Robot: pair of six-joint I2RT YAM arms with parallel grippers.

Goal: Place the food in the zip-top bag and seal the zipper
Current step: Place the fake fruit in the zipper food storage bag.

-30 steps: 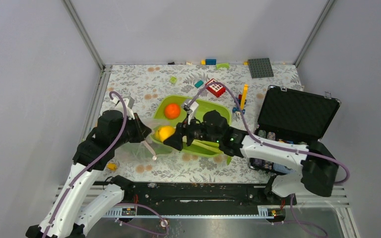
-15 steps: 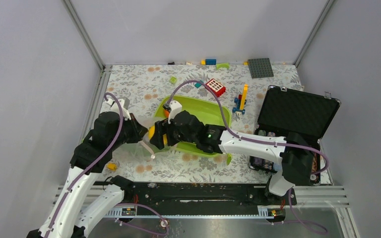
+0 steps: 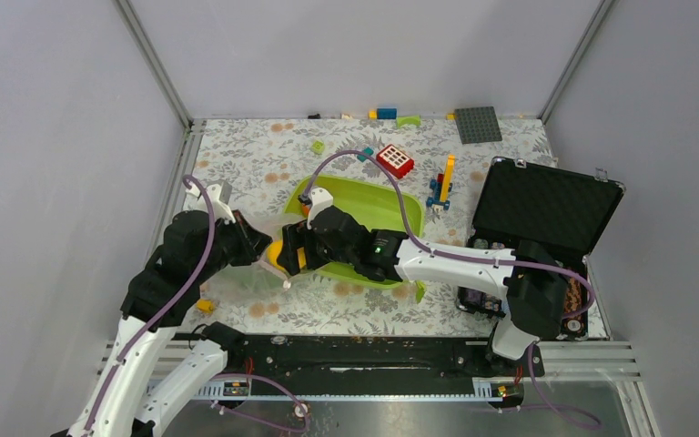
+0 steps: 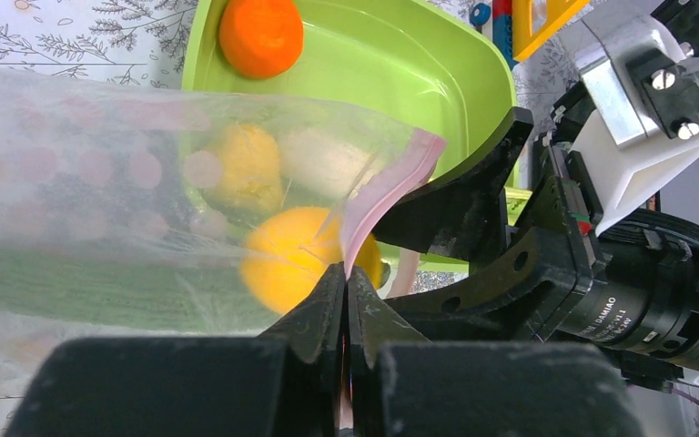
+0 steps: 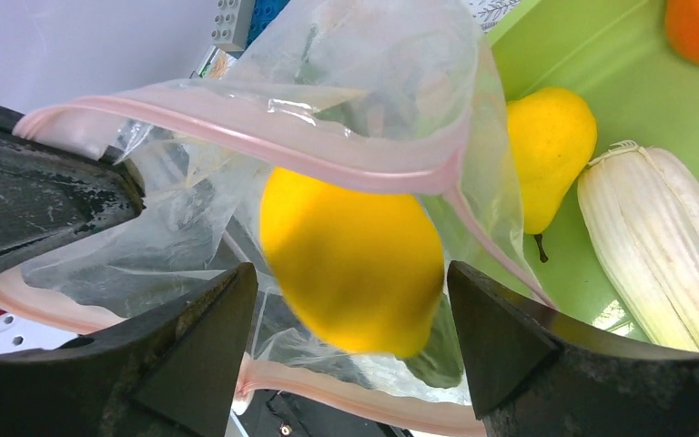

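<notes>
One yellow fruit (image 4: 291, 255) shows blurred through the zip-top bag (image 4: 55, 118); cucumber (image 4: 100, 291) indistinct.

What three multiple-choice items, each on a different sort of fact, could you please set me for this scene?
1. Where is the orange-red round fruit?
A) in the black case
B) in the lime-green tray
C) on the grey baseplate

2. How many yellow fruits show in the right wrist view?
A) none
B) one
C) two

3. What is the left gripper doing?
A) shut on the zipper
B) open over the black case
C) holding a brick

Key:
1 B, the fruit lies on the tray's floor.
2 C, one is at the mouth of the zip-top bag and one lies in the tray beside the leek.
3 A, its fingers pinch the pinkish strip.
</notes>
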